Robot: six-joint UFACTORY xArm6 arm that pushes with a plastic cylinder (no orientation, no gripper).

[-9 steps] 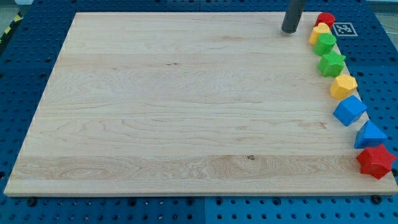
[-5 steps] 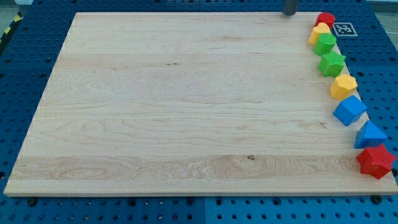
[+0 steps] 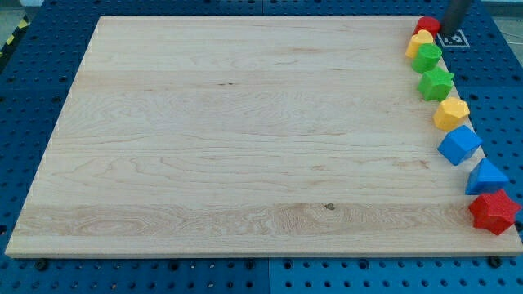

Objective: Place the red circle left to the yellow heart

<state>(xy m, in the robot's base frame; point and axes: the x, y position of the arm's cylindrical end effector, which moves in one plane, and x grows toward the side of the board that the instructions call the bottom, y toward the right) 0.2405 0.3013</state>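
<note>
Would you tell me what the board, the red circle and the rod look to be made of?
The board looks like pale unvarnished wood: grain lines and a small knot show. The red circle seems to be matte painted wood or plastic; its even colour leaves that open. The rod, with my tip just right of the red circle, looks like dark matte metal or plastic.

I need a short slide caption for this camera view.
My tip sits right of the red circle, above the yellow heart.
</note>
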